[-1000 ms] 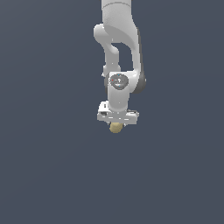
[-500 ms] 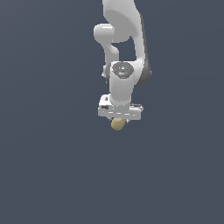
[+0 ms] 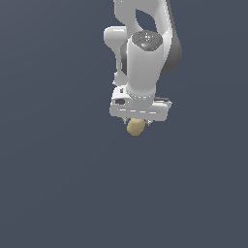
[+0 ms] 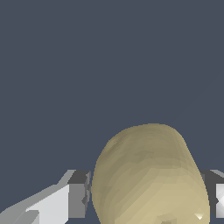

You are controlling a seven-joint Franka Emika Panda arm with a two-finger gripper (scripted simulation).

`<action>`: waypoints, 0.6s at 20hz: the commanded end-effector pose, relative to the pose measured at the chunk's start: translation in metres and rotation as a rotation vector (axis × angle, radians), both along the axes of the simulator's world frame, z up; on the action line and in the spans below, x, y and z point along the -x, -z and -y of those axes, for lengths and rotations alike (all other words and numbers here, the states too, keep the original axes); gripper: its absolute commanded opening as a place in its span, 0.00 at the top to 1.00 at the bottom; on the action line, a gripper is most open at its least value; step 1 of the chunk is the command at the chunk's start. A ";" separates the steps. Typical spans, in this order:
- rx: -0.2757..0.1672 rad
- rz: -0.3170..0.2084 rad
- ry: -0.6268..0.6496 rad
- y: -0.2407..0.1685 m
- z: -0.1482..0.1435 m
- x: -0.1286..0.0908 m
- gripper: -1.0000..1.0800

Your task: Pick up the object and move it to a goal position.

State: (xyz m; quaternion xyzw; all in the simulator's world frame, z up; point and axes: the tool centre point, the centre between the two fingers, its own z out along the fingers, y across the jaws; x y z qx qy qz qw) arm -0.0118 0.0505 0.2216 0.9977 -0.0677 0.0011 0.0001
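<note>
**Exterior view: the lump hangs under the claw bar**

Exterior view shows us the white, jointed robot arm (image 3: 145,53) reaching down from the top edge against a flat dark grey-blue backdrop. We cannot tell from it whether that backdrop is a surface close below or something farther off. At the arm's lower end sits the white claw (image 3: 137,124), and directly beneath its crossbar is the small tan-yellow, egg-shaped, matte lump (image 3: 136,127), much narrower than the bar and a little toward the exterior view's left of the bar's middle.

In the wrist view we see the same lump (image 4: 151,175) filling the space between the two dark grey finger pads (image 4: 80,192), with one pad pressed against each flank. So we read the claw as clamped on the lump, with its fingers drawn in to the lump's width.

The lump's long axis runs roughly along the line of the fingers, pointing away from the palm, and its rounded far end juts out past the fingertips. Relative to the claw, the lump is therefore centred between the fingers and partly proud of them.

No goal marker shows in either view. We judge the carry to be under way, and the grip must hold on a rounded shape.
</note>
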 end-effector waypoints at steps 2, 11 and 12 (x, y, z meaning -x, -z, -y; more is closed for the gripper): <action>0.000 -0.001 0.000 -0.037 -0.006 -0.006 1.00; 0.000 -0.002 0.000 -0.126 -0.021 -0.022 1.00; 0.000 -0.002 0.000 -0.135 -0.023 -0.024 1.00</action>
